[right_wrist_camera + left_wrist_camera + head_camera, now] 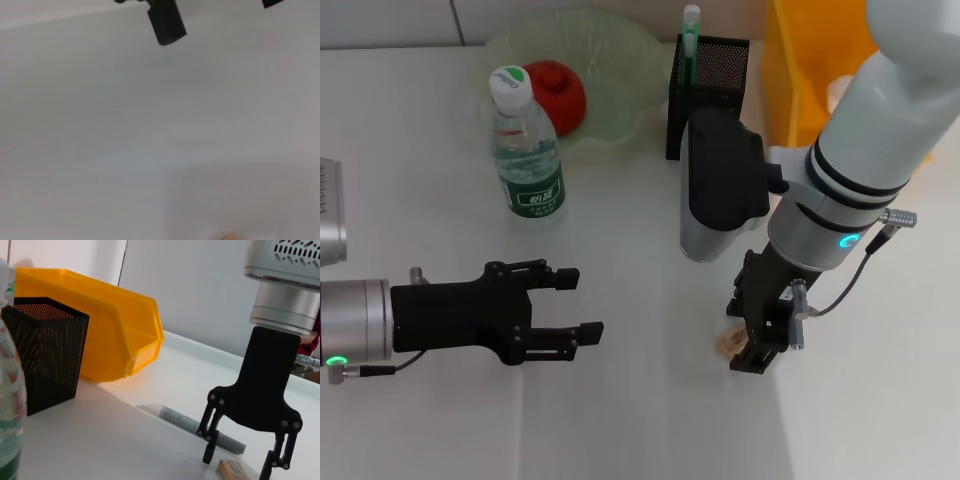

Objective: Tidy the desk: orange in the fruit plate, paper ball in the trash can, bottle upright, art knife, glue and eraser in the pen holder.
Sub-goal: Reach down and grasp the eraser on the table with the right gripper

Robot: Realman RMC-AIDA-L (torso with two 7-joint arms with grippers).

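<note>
My right gripper (748,345) (238,466) hangs open just above the table, its fingers straddling the tan eraser (727,343) (231,471). The grey glue (199,427) lies on the table just behind it. My left gripper (578,305) rests open and empty at the lower left. The bottle (527,150) stands upright. The orange (558,95) sits in the green fruit plate (620,45). The mint-green art knife (691,30) sticks out of the black mesh pen holder (712,75) (45,355). A whitish lump, probably the paper ball (840,95), lies in the yellow trash can (810,60) (112,335).
The pen holder and trash can stand side by side at the back right, behind my right arm. White table stretches between the two grippers and along the front edge. A silver part of my left arm shows at the far left edge.
</note>
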